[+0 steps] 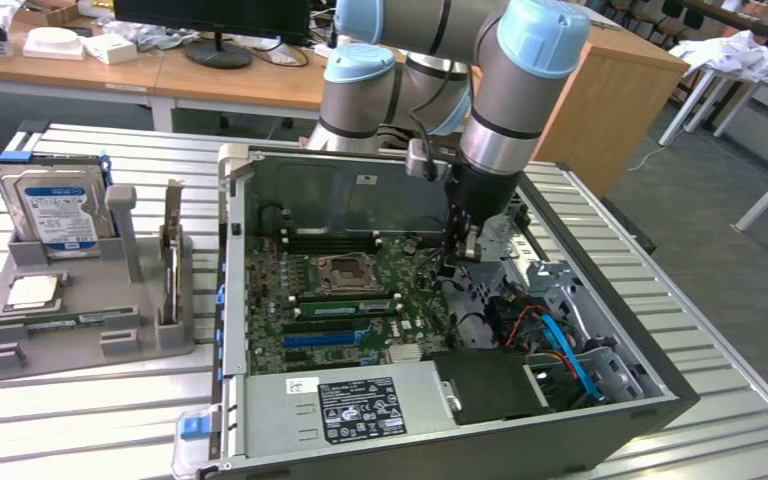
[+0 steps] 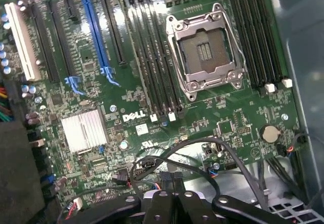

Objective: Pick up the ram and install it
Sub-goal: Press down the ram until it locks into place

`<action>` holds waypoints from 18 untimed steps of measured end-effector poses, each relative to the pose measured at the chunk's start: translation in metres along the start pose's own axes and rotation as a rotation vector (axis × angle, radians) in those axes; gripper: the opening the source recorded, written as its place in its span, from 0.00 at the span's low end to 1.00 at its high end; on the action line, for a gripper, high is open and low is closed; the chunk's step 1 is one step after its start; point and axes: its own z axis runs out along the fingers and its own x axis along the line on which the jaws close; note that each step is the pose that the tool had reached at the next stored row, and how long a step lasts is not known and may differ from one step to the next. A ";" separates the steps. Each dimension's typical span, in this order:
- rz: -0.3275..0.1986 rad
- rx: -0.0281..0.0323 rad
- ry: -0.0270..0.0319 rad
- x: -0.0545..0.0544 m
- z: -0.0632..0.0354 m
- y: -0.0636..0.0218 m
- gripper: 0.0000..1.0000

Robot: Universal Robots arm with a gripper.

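An open computer case (image 1: 518, 400) sits mid-table (image 1: 77, 420); a parts stand (image 1: 77, 330) holding a hard drive (image 1: 57, 212) occupies the exterior view's left edge.

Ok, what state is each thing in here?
Claw: shut, nothing seen in it, inside the case over the motherboard.
Case: side open, lying on the table.
CPU socket: empty, frame down.
Ram: standing on its long edge in the grey holder.
Hard drive: upright in the holder.
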 end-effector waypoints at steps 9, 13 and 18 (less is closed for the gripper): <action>0.089 0.0010 0.0034 0.000 0.0019 -0.0002 0.10; 0.129 0.0013 0.0045 0.000 0.0027 -0.0002 0.10; 0.175 0.0016 0.0056 0.000 0.0036 -0.0002 0.10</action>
